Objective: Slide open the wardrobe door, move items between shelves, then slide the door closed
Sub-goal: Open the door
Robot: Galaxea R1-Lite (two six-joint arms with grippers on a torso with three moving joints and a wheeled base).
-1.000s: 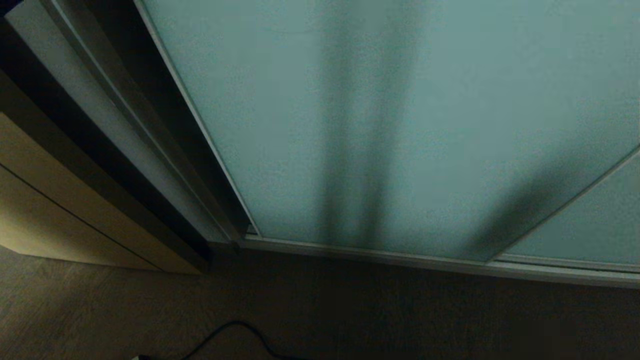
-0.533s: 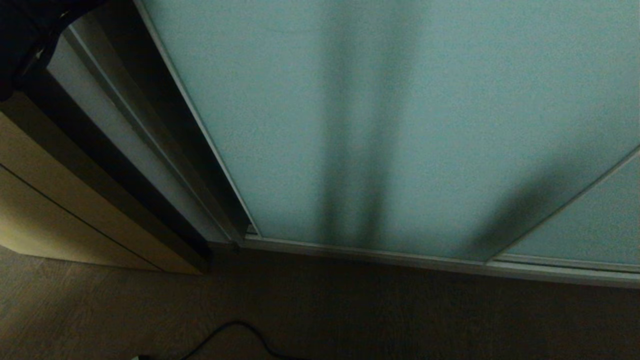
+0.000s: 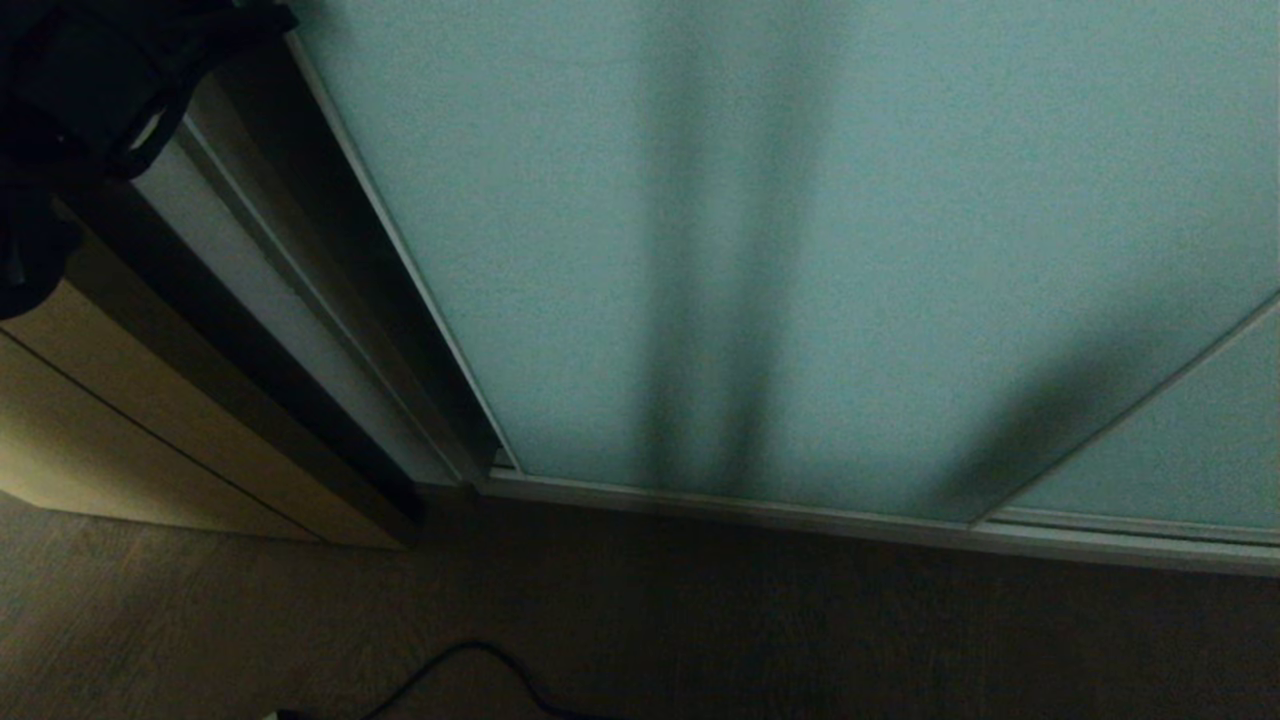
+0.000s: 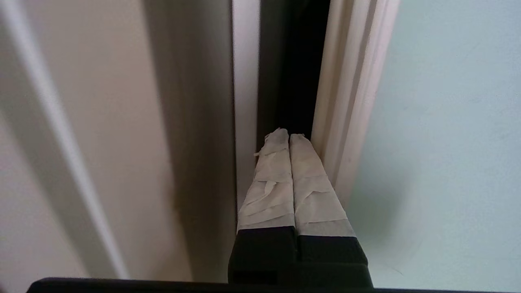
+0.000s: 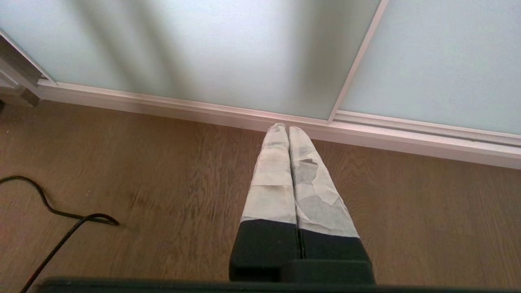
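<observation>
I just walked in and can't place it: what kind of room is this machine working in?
Probably a bedroom or dressing area in a home. A tall frosted sliding wardrobe door runs in a metal floor track, beside a beige wooden cabinet, over wood-look flooring.

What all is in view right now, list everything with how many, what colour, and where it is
sliding wardrobe door: one, frosted pale teal-green with a slim silver frame, fills most of the head view, shut or nearly so.
second frosted panel: one, same teal-green, at the lower right of the head view.
bottom track: one, silver-grey, along the floor under the doors.
beige cabinet front: one, beige wood, left of the door.
floor: brown wood grain, in front of the wardrobe.
cable: one, black, lying on the floor.
left gripper: taped pale fingers, shut, tips at the dark gap beside the door frame.
right gripper: taped pale fingers, shut, parked above the floor.
</observation>
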